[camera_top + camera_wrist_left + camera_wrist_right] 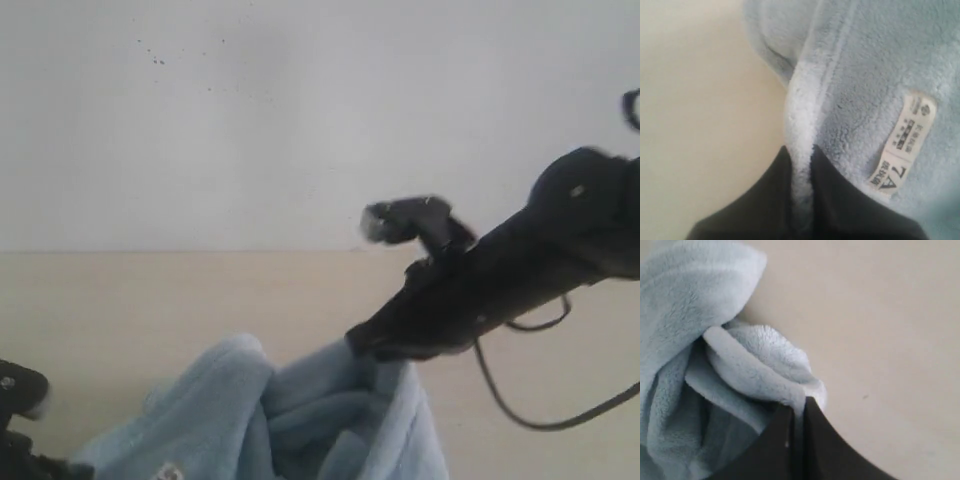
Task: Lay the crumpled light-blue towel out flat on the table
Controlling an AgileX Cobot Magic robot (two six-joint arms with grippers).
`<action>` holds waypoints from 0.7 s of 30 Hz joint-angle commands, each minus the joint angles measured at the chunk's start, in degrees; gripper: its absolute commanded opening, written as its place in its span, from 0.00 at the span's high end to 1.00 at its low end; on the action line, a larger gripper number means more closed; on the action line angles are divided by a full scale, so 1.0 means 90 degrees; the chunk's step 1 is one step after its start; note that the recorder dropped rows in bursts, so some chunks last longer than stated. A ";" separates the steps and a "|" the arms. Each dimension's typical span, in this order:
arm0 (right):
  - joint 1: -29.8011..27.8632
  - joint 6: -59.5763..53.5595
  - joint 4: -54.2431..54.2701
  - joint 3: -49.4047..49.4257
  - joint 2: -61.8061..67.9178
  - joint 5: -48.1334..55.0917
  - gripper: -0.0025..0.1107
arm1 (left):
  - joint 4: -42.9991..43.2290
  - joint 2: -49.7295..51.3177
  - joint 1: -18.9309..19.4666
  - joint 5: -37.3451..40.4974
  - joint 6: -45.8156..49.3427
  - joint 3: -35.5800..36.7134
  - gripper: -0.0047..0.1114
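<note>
Black matte fingers of the left gripper [799, 150] are pinched tight on a thick hemmed edge of the towel [865, 75], with the pale, fuzzy rim squeezed into the thin slit between them. Just beside that hem, a small white label [902, 145] with dark print lies flat on the terry pile; its print is too small to read in full. The right gripper [797, 402] is likewise clamped on a rolled fold of the same light-blue cloth, which bulges in soft rounded lobes just past the fingertips.

In the exterior view the right arm [500, 275] slants down from the upper right to the top of the cloth, and a thin dark cable [520, 415] loops beneath it. Only a blurred black part of the left arm [20, 390] shows at the lower left edge.

The towel sits crumpled in a raised heap, in deep folds, on the smooth, pale beige table [120, 300]. Its lower part is cut off by the frame. A plain white wall [300, 100] rises behind the table. Motion blur softens the right arm's outline.
</note>
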 commanded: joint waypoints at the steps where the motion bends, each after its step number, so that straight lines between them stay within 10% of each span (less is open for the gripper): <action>1: -0.0864 0.1778 -0.1905 -0.0032 -0.1262 -0.0373 0.97 | -0.0699 -0.1073 0.0022 -0.1607 0.0630 0.0030 0.93; 12: -0.1682 0.2749 -0.2940 -0.0032 -0.1223 0.1307 0.97 | -0.2847 -0.3212 0.0008 -0.2390 0.4350 -0.0060 0.93; 21: -0.1682 0.2386 -0.2348 -0.0032 -0.0428 0.2817 0.97 | -0.2847 -0.3210 0.0008 -0.1923 0.5005 0.0171 0.93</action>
